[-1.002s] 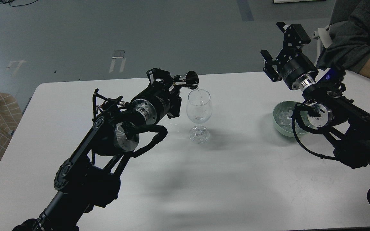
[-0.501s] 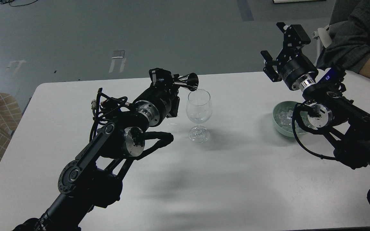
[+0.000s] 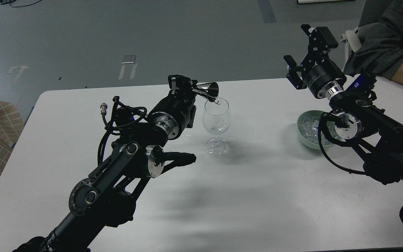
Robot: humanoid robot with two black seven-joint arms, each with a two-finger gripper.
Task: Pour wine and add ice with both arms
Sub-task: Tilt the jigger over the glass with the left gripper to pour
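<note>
My left hand (image 3: 187, 89) is gripping a tipped metal jigger (image 3: 209, 92) over the wine glass (image 3: 217, 120); my right hand (image 3: 303, 49) is hovering spread wide, right of the glass.

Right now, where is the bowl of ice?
In the head view the green bowl of ice sits on the table's right side, beneath the right arm, right of the wine glass.
</note>
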